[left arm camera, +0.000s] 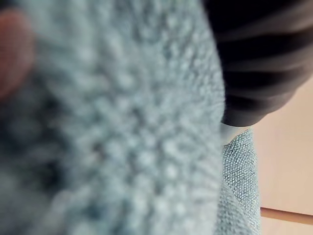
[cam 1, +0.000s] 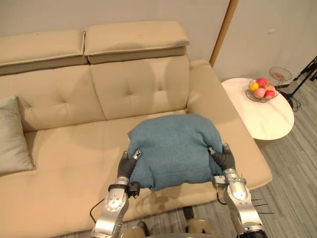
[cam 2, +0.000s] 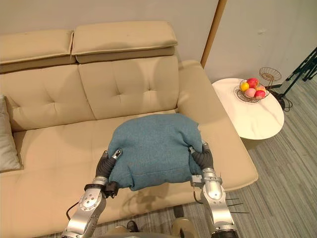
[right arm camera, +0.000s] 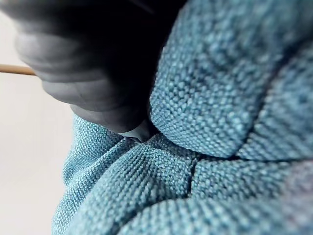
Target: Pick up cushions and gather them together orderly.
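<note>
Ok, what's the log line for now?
blue cushion: between left hand and right hand | place: over sofa seat front | grey cushion: sofa's left end

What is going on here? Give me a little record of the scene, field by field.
Held thing: blue-green woven fabric cushion
Left hand: against the cushion's left edge
Right hand: against its right edge
Underneath: seat of a beige tufted sofa
Other cushion: pale grey cushion at the sofa's left end
Nearby: round white side table bearing a wire basket of fruit

Teal-blue cushion (cam 1: 173, 148), beige sofa (cam 1: 69, 158)
</note>
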Robot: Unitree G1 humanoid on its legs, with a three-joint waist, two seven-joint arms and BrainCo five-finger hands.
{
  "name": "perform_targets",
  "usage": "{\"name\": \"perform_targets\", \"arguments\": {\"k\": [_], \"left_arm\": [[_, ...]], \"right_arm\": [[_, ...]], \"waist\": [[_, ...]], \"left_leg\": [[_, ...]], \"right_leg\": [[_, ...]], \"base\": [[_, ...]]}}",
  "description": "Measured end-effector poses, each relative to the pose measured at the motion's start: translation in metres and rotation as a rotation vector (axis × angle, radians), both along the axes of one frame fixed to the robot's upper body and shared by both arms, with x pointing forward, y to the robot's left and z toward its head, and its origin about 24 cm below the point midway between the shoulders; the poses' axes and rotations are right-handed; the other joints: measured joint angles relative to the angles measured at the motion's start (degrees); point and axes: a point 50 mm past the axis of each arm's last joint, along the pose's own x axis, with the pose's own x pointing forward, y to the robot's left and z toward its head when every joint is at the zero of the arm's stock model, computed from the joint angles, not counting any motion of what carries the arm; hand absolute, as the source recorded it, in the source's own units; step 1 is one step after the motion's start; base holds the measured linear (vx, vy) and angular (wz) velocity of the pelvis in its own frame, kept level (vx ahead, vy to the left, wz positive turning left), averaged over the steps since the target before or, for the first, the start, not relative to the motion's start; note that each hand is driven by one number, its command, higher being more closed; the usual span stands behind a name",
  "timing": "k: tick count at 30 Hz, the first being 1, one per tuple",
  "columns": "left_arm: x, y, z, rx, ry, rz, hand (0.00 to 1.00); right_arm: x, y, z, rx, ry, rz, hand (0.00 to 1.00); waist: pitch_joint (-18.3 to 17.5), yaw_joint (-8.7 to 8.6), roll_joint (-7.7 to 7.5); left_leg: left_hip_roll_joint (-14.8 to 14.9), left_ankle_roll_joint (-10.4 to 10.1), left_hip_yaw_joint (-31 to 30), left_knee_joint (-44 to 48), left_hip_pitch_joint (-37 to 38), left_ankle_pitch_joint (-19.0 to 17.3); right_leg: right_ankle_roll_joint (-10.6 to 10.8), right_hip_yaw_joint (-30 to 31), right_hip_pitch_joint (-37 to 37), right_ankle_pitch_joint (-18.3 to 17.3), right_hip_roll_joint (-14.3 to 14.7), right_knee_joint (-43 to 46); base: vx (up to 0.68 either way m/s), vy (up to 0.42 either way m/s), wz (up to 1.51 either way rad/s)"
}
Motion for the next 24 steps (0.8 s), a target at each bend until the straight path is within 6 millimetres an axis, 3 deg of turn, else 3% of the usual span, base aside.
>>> {"name": "perform_targets", "arguments": {"k": [2,5,8,11,13,14,16,17,19,20,21,22,23,24], "left_arm": [[0.002,0.000,0.001,0.016,-0.008,0.010,1.00],[0.012,0.003,0.007,0.039,-0.037,0.036,1.00],[0.041,0.008,0.032,0.086,-0.152,0.073,1.00],[0.086,0.018,0.090,0.144,-0.371,0.165,1.00],[0.118,0.022,0.150,0.157,-0.554,0.239,1.00],[0.124,0.023,0.162,0.161,-0.587,0.254,1.00],[0.149,0.026,0.224,0.183,-0.732,0.318,1.00],[0.153,0.026,0.237,0.186,-0.755,0.330,1.00],[0.161,0.028,0.295,0.194,-0.877,0.382,1.00],[0.161,0.029,0.307,0.194,-0.901,0.390,1.00],[0.162,0.030,0.331,0.195,-0.943,0.406,0.00],[0.162,0.029,0.345,0.190,-0.964,0.412,0.00],[0.163,0.025,0.363,0.182,-0.984,0.418,0.00],[0.163,0.024,0.376,0.175,-0.994,0.426,0.00]], "right_arm": [[0.001,0.000,0.001,-0.021,-0.002,0.005,1.00],[0.013,0.004,0.006,-0.042,-0.027,0.016,1.00],[0.042,0.012,0.023,-0.066,-0.093,0.017,1.00],[0.092,0.026,0.077,-0.146,-0.267,-0.014,1.00],[0.124,0.033,0.138,-0.182,-0.438,-0.066,1.00],[0.130,0.035,0.152,-0.186,-0.473,-0.072,1.00],[0.147,0.041,0.218,-0.195,-0.639,-0.145,1.00],[0.148,0.043,0.231,-0.187,-0.669,-0.159,1.00],[0.150,0.048,0.288,-0.160,-0.797,-0.213,1.00],[0.150,0.048,0.299,-0.148,-0.818,-0.228,1.00],[0.151,0.049,0.319,-0.139,-0.847,-0.255,1.00],[0.152,0.049,0.329,-0.132,-0.858,-0.272,1.00],[0.152,0.048,0.342,-0.119,-0.865,-0.296,0.00],[0.153,0.048,0.351,-0.114,-0.866,-0.312,0.00]], "waist": [[0.04,-0.03,0.07],[0.08,0.03,0.09],[1.40,0.22,0.20],[5.78,0.74,0.22],[10.33,1.95,0.18],[10.67,1.96,0.19],[13.98,2.21,0.16],[14.41,2.19,0.21],[16.26,2.33,0.20],[17.10,2.40,0.21],[18.02,2.33,0.17],[18.26,2.29,0.18],[18.30,2.17,0.18],[18.30,1.99,0.18]], "left_leg": [[0.07,-0.31,-0.52,-0.18,-1.01,0.24],[0.06,-0.43,-0.85,-0.61,-3.46,0.99],[-0.36,-0.34,-1.89,-0.86,-7.84,2.92],[-0.81,-0.20,-3.16,-0.33,-13.77,5.19],[-0.67,-0.21,-3.98,-0.04,-16.58,6.66],[-0.66,-0.21,-4.33,0.06,-17.48,6.94],[-0.59,-0.29,-6.02,0.11,-19.69,8.26],[-0.60,-0.29,-6.39,0.22,-20.30,8.47],[-0.76,-0.14,-7.13,0.54,-23.10,9.42],[-0.81,-0.07,-7.17,0.59,-23.21,9.51],[-0.87,-0.02,-7.48,1.10,-24.41,9.55],[-0.92,0.10,-7.77,1.22,-25.31,9.73],[-1.06,0.32,-8.37,1.08,-26.79,10.26],[-1.26,0.40,-8.95,0.78,-28.00,10.73]], "right_leg": [[0.04,-0.86,-0.10,0.81,-0.17,-1.61],[-1.51,-2.26,-1.54,2.08,-0.41,-3.63],[-1.44,-3.74,-4.86,4.35,-1.21,-5.11],[-1.15,-5.18,-9.53,7.45,-1.30,-5.71],[-1.22,-6.35,-11.57,9.20,-1.38,-6.15],[-1.36,-6.66,-12.29,9.38,-1.38,-6.15],[-1.58,-8.08,-13.37,10.48,-1.26,-6.50],[-1.61,-8.41,-13.64,10.67,-1.25,-6.67],[-1.78,-8.84,-15.78,11.62,-1.20,-6.89],[-1.78,-8.82,-15.85,11.83,-1.27,-6.87],[-1.74,-8.93,-16.60,11.97,-1.31,-6.86],[-1.71,-9.19,-17.27,12.37,-1.32,-6.90],[-1.92,-9.92,-18.41,12.77,-1.41,-6.93],[-1.93,-10.24,-19.37,13.19,-1.48,-7.00]], "base": [[-0.05,-0.040,0.06],[-0.08,-0.065,0.07],[-0.09,-0.059,0.20],[-0.13,-0.050,0.23],[-0.17,-0.073,0.20],[-0.17,-0.059,0.24],[-0.13,-0.049,0.32],[-0.12,-0.043,0.28],[-0.09,-0.031,0.19],[-0.07,-0.010,0.11],[-0.06,-0.004,0.10],[-0.07,-0.004,0.19],[-0.04,-0.002,0.26],[-0.06,0.015,0.32]]}}
